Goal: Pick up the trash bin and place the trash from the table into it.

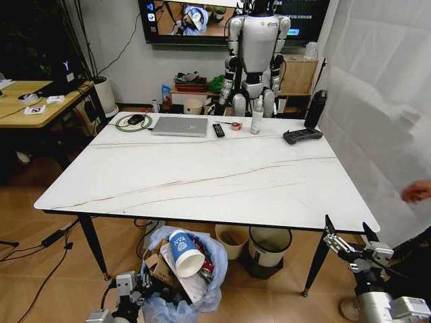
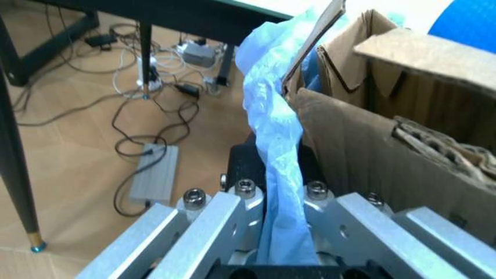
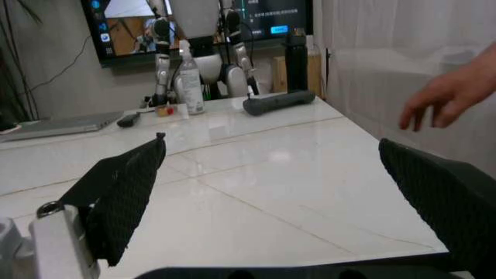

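The trash bin (image 1: 209,286), lined with a crinkled blue bag, hangs low in front of the table (image 1: 202,178), just under its near edge. Trash fills it: a blue-white paper cup (image 1: 183,252), torn brown cardboard (image 1: 161,269) and white paper. My left gripper (image 1: 138,286) is shut on the bag-covered rim. The left wrist view shows its fingers (image 2: 283,200) clamped on the blue bag (image 2: 268,133), with the cardboard (image 2: 372,139) right behind. My right gripper (image 1: 349,232) is open at the table's near right corner, and its black pads (image 3: 124,192) stand wide apart above the tabletop (image 3: 248,174).
A cream bin (image 1: 232,241) and a grey bin with a black rim (image 1: 269,247) stand under the table. On its far edge lie a silver laptop (image 1: 180,126), a black remote (image 1: 218,130), a bottle (image 1: 256,116) and a black controller (image 1: 302,136). A wooden desk (image 1: 34,101) stands to the left.
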